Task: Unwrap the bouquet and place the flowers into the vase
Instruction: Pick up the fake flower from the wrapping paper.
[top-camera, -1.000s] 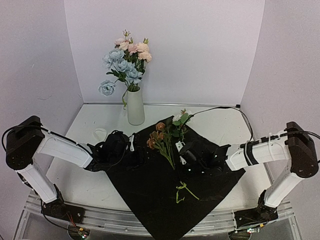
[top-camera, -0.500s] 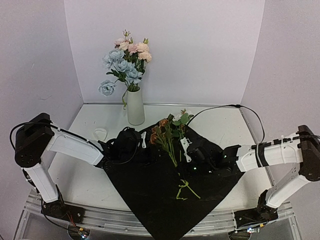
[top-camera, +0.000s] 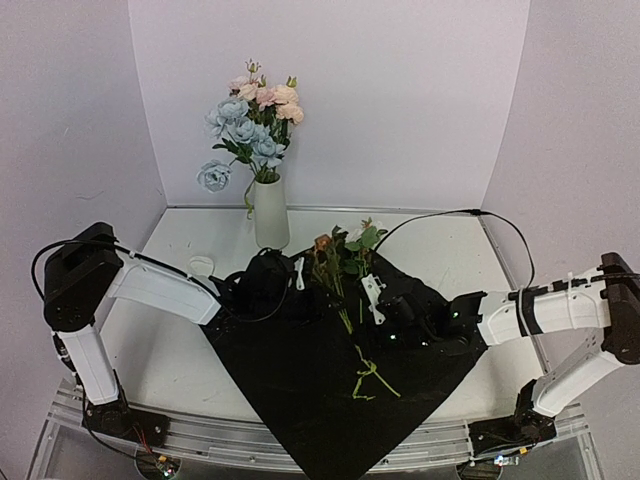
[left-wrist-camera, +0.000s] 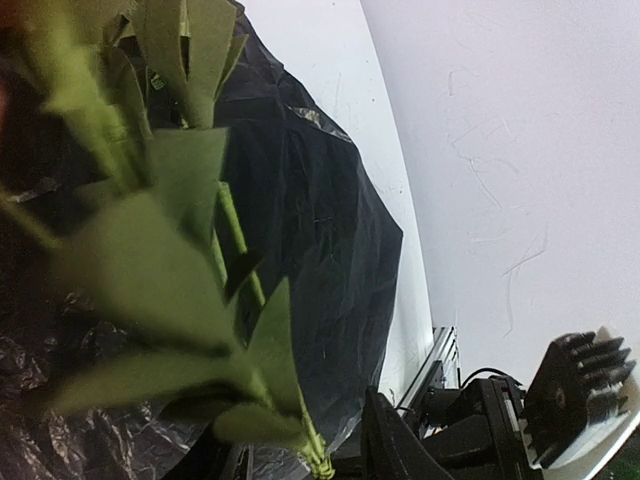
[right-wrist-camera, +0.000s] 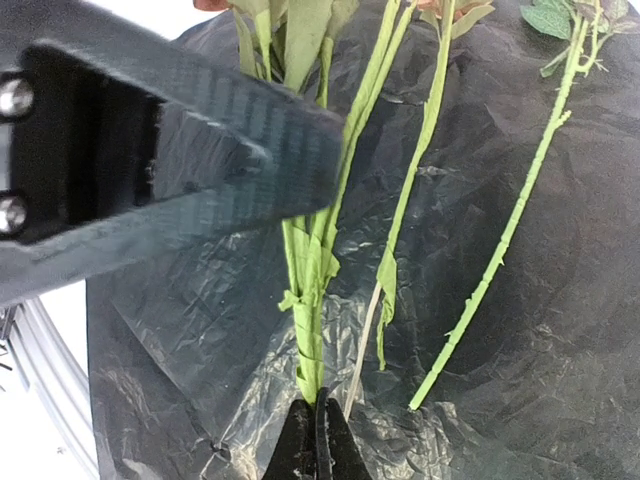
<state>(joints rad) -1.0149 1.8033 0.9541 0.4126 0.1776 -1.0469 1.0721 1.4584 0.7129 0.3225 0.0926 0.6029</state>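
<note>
The flowers are over the sheet, the vase behind.

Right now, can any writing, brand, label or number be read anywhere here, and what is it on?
None can be read. The vase is plain white, the black wrapping sheet is unprinted, the flowers carry no visible tag, and the left arm and right arm show no legible marking.

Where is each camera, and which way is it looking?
Top: high behind the arms, facing down at sheet, flowers and vase; both arms, left gripper and right gripper show.
Left wrist: low over the sheet, facing along the flowers' leafy stems toward the wall; its fingers edge the bottom.
Right wrist: faces up the stems; its shut fingers pinch their taped end.
Shared: both wrist views see the same stems and sheet.
</note>
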